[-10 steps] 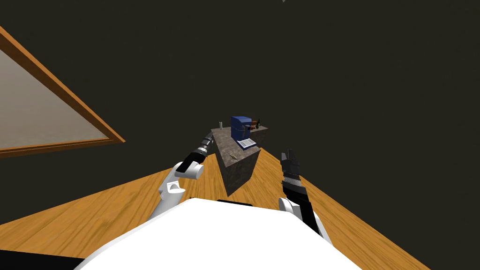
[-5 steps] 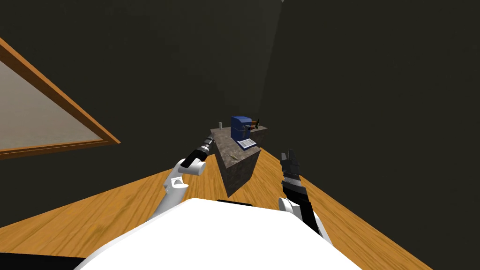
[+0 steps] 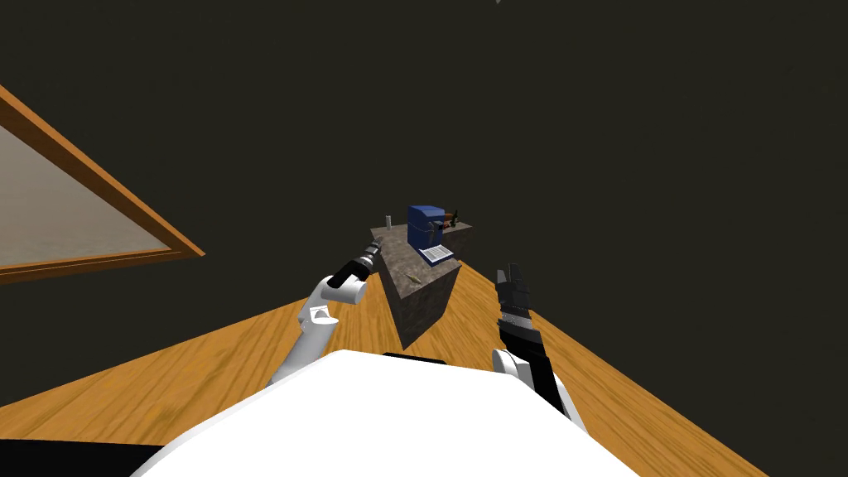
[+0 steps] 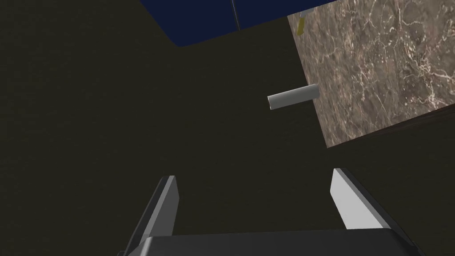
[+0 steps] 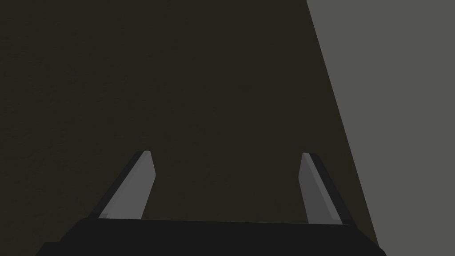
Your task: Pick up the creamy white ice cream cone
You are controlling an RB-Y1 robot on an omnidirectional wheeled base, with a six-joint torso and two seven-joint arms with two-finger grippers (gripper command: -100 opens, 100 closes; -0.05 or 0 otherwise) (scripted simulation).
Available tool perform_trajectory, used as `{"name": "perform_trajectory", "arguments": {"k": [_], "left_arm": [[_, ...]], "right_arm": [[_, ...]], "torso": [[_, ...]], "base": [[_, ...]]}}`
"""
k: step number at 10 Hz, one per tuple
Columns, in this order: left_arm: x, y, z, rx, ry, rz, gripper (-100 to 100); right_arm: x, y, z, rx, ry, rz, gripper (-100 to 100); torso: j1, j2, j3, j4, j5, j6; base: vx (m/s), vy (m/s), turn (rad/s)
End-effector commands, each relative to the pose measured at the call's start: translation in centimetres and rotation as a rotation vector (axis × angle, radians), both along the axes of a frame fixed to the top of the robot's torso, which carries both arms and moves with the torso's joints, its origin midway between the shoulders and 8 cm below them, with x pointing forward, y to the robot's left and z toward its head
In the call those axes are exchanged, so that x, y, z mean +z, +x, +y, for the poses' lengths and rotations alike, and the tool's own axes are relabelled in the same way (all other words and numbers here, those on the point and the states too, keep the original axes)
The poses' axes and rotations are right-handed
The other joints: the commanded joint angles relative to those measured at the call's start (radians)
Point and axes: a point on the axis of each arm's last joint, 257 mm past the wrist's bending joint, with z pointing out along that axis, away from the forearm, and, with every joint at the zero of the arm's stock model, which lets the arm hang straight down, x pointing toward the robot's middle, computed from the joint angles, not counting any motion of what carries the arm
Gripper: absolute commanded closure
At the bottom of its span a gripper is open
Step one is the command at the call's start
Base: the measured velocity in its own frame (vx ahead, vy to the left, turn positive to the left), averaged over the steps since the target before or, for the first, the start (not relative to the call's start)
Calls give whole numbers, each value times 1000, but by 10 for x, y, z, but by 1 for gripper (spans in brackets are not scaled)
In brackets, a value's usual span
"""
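Observation:
A small pale tan, cone-like thing (image 3: 411, 276) lies on the near part of a brown marbled counter (image 3: 426, 302); I cannot tell for sure that it is the ice cream cone. My left gripper (image 3: 375, 247) is at the counter's left edge, beyond that thing. In the left wrist view the left gripper (image 4: 253, 175) is open and empty, with the counter top (image 4: 377, 66) off to one side of it. My right gripper (image 3: 512, 272) hangs to the right of the counter, and the right wrist view shows the right gripper (image 5: 226, 153) open with nothing in it.
A blue machine (image 3: 426, 224) stands on the counter's far half, with small dark bottles (image 3: 453, 219) behind it. A grey cylinder (image 4: 293, 97) stands at the counter's far left edge. The floor (image 3: 207, 364) is of wood planks; a wood-framed panel (image 3: 83, 207) is at the left.
My left arm has moved only a little, its gripper staying at the counter's left edge. The right arm has held still.

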Motion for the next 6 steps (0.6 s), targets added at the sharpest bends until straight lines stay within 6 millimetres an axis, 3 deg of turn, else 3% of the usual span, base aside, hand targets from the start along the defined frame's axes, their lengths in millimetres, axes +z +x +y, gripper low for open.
{"name": "perform_trajectory", "arguments": {"k": [1,6], "left_arm": [[-9,4,-1,2,-4,43,-100],[-33,16,-9,-4,-24,156,-100]], "right_arm": [[0,0,0,0,0,0,0],[0,0,0,0,0,0,0]], "torso": [[0,0,0,0,0,0],[0,0,0,0,0,0]], "base": [[8,25,-33],[7,26,-39]]}}
